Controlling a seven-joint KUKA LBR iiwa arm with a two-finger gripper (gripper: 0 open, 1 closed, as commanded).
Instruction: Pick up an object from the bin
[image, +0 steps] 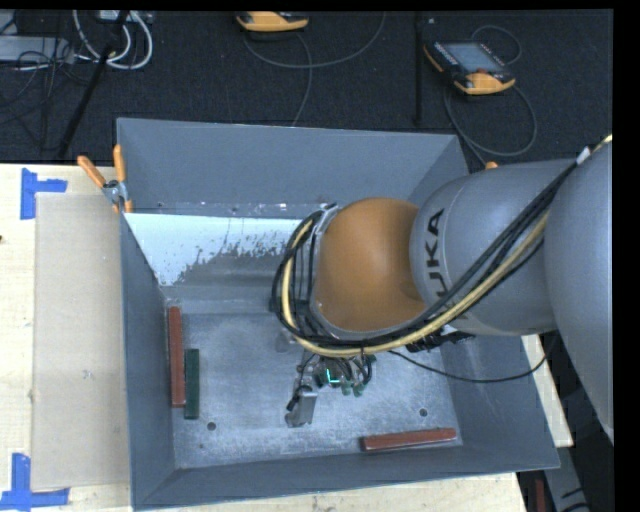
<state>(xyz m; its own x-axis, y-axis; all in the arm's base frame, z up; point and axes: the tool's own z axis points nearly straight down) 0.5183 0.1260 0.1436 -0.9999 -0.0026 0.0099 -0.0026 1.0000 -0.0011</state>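
The gripper is hanging low over the bare middle of the bin; whether it is open or closed cannot be told. The front brown bar is lying near it, while the left brown bar and 1 green bar are lying side by side by the left wall.

Beyond my workspace, dark carpeted floor, loose cables, two orange-and-black devices along its far edge.

long bar and shorter bar side by side along the bin's left wall; third bar front right
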